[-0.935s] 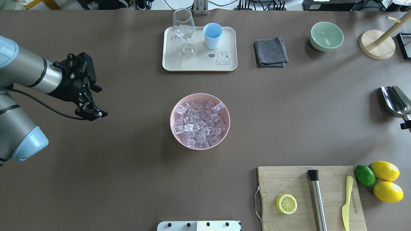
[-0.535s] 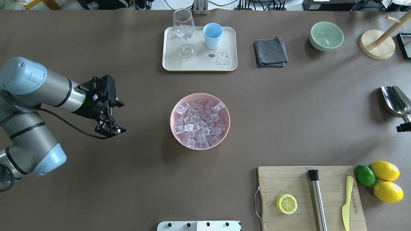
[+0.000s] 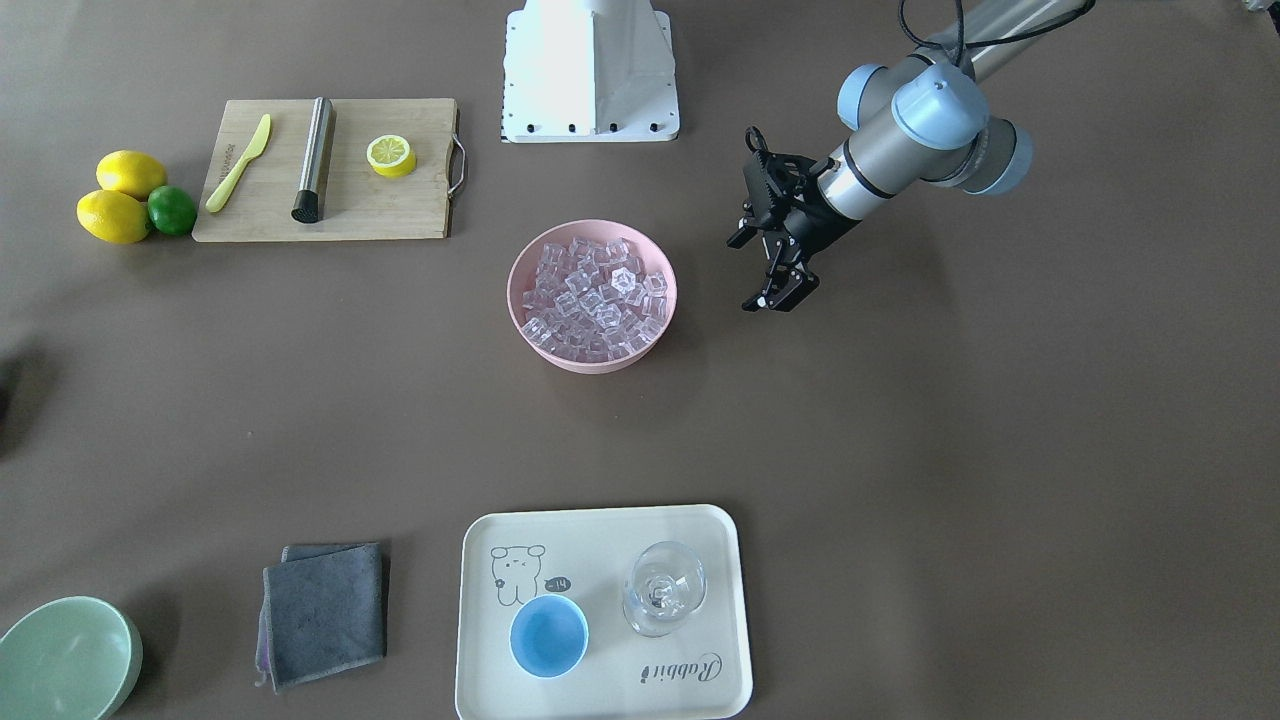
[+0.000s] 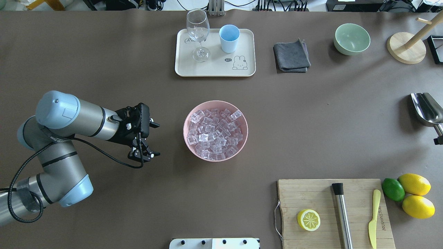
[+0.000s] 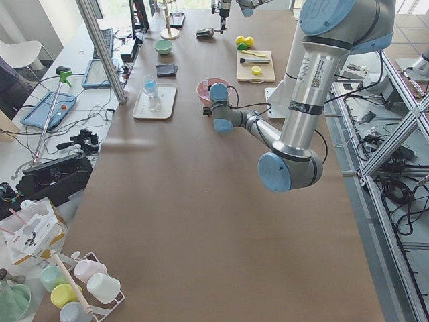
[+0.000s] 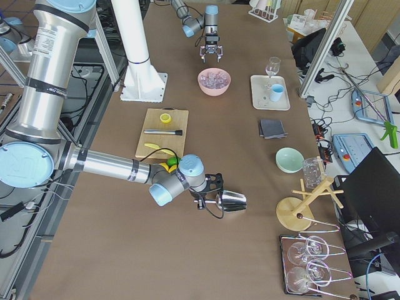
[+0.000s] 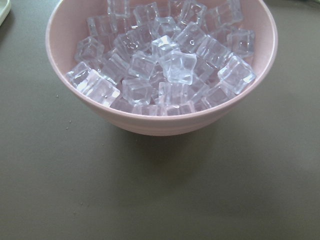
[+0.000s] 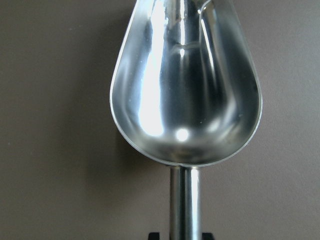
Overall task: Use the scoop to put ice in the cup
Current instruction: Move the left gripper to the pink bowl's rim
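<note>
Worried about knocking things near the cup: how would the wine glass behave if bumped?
The glass looks top-heavy on a thin stem and small foot, so it would probably tip. Its clear bowl suggests real glass, so it is likely fragile.

Two robot arms of brushed silver-grey metal tubing, with rounded light-blue caps at the joints and thin black rings where segments meet. The left arm has a black cable hanging in loose loops along its outside as far as the wrist. Its left pincer is black and angular, with two thin fingers marked by small pale dots. The right arm has a blue end cap printed with the letters UR, and its right pincer is also black. The white pedestal base has a row of dark screws along its edge.
</note>
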`<state>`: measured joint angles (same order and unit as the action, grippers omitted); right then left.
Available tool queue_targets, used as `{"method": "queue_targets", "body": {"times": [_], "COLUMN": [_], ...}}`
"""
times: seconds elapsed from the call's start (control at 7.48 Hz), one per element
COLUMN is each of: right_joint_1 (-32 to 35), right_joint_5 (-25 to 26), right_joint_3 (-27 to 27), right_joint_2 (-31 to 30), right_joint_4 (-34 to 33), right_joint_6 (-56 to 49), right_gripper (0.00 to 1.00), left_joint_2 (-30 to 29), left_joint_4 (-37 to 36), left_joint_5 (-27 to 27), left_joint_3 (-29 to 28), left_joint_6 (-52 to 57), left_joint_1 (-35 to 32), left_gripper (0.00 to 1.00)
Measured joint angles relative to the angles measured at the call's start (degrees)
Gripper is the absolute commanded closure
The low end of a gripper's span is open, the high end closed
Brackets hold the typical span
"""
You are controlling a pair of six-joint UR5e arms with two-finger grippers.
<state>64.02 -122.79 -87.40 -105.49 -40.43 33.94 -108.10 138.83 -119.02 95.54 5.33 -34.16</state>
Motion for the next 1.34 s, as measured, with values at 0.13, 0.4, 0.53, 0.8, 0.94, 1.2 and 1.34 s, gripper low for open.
{"method": "queue_targets", "body": {"times": [0.13,0.4,0.53,0.8,0.94,1.2,1.34], "right_joint_1": [0.0,-0.1,-0.1,0.0,0.1,1.2,1.9], "right_joint_5": [0.0,0.0,-0.1,-0.8,-2.3,-3.7,-4.0], "right_joint_3": [0.0,0.0,-0.3,-1.4,-2.8,-6.9,-9.4], "right_joint_2": [-0.1,-0.2,-0.2,-0.2,-0.2,-0.4,-0.5], "right_joint_4": [0.0,0.0,0.0,-0.4,-1.5,-6.7,-9.6], "right_joint_6": [-0.1,-0.3,-0.7,-2.3,-3.4,-8.7,-11.1], "right_gripper": [1.0,1.0,1.0,1.0,1.0,1.0,1.0], "left_joint_2": [-0.1,-1.0,-2.0,-3.6,-4.3,-6.0,-6.8], "left_joint_4": [2.1,4.0,4.4,5.0,5.7,6.3,6.2], "left_joint_5": [1.4,2.3,2.4,3.1,3.4,3.3,2.9], "left_joint_3": [-1.0,-2.2,-3.0,-4.4,-5.6,-7.9,-8.8], "left_joint_6": [0.0,0.2,0.2,0.4,1.1,4.7,5.1], "left_joint_1": [1.0,1.8,2.2,3.9,4.2,4.1,3.7], "left_gripper": [0.01,0.01,0.01,0.01,0.01,0.02,0.02]}}
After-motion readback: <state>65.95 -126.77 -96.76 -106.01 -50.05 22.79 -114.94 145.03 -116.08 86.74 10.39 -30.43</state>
